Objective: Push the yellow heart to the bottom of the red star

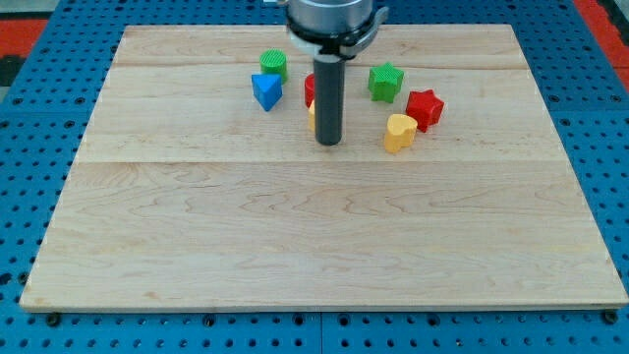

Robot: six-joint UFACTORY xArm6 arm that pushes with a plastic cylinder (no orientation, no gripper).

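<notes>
The yellow heart (399, 132) lies on the wooden board, touching the lower left side of the red star (426, 108). My tip (328, 143) rests on the board to the left of the yellow heart, with a gap between them. The rod hides most of a red block (309, 89) and a yellow block (312, 118) right behind it.
A green star (386, 82) sits up and left of the red star. A green cylinder-like block (274, 65) and a blue triangle (266, 91) lie at the view's upper left of the rod. The wooden board (324, 236) ends on a blue pegboard.
</notes>
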